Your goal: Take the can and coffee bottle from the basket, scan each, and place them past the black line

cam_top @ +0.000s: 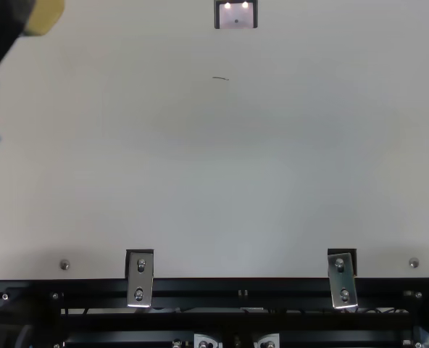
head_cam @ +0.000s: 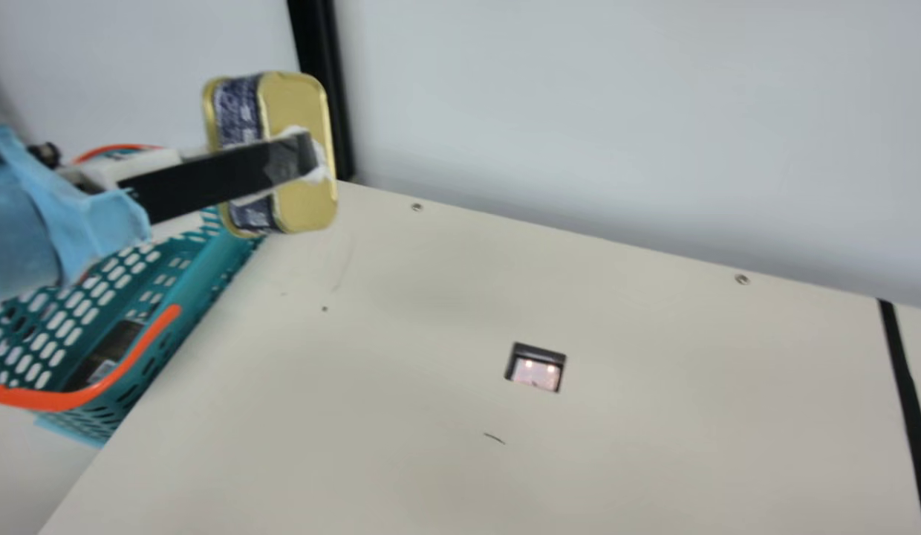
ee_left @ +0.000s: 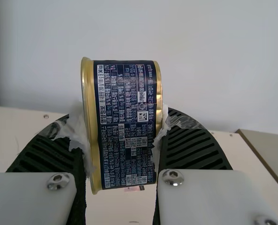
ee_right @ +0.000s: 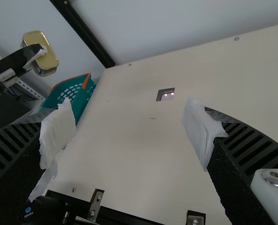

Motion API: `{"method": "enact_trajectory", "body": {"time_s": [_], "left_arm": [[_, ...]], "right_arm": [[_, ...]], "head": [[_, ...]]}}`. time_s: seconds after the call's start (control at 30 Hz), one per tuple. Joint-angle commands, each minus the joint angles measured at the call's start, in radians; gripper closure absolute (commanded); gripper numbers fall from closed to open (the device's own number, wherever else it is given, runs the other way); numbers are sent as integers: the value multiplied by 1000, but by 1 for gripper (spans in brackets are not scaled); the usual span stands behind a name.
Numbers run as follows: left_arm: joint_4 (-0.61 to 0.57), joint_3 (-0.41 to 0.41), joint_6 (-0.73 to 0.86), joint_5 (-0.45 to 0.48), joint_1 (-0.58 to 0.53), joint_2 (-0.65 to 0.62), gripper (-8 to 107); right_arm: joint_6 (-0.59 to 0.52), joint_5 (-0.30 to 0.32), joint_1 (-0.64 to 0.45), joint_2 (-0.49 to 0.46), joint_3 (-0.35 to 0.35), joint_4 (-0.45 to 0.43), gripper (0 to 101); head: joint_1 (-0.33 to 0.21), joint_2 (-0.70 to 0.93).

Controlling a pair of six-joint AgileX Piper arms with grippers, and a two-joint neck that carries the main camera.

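Note:
High at the left of the main view, my left gripper (head_cam: 301,157) is shut on a gold can (head_cam: 301,200), held above the basket's far edge. In the left wrist view the can's dark printed label (ee_left: 126,112) faces the camera, between both fingers of my left gripper (ee_left: 125,136). My right gripper (ee_right: 129,136) stands open over the table with nothing between its tissue-padded fingers. A dark item (head_cam: 111,345) lies in the teal basket (head_cam: 197,286); whether it is the coffee bottle I cannot tell. The black line (head_cam: 906,394) crosses the table at the right.
A scanner window (head_cam: 536,368) with two lights is set in the table (head_cam: 401,357). The basket's orange handle (head_cam: 145,357) curves along its near side. A black post (head_cam: 323,89) stands behind the table's far left corner, and metal brackets (cam_top: 140,279) sit on the near edge.

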Motion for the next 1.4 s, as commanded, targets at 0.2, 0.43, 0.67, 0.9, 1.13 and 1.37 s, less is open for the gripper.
{"method": "enact_trajectory", "body": {"time_s": [0.2, 0.43, 0.67, 0.9, 1.13, 1.37], "left_arm": [[-20, 33, 103, -200, -295, 1, 89], [-32, 63, 131, -244, -380, 4, 89], [-34, 63, 131, -244, -413, 4, 89], [-34, 63, 131, -244, -413, 4, 89], [36, 77, 94, -278, -436, 27, 89], [89, 200, 88, -449, -528, 58, 89]], "right_arm": [[0, 0, 0, 0, 0, 0, 0], [0, 0, 0, 0, 0, 0, 0], [0, 0, 0, 0, 0, 0, 0], [0, 0, 0, 0, 0, 0, 0], [0, 0, 0, 0, 0, 0, 0], [0, 0, 0, 0, 0, 0, 0]], "head": [[46, -72], [46, -72], [46, -72], [46, -72], [46, -72], [46, -72]]}}
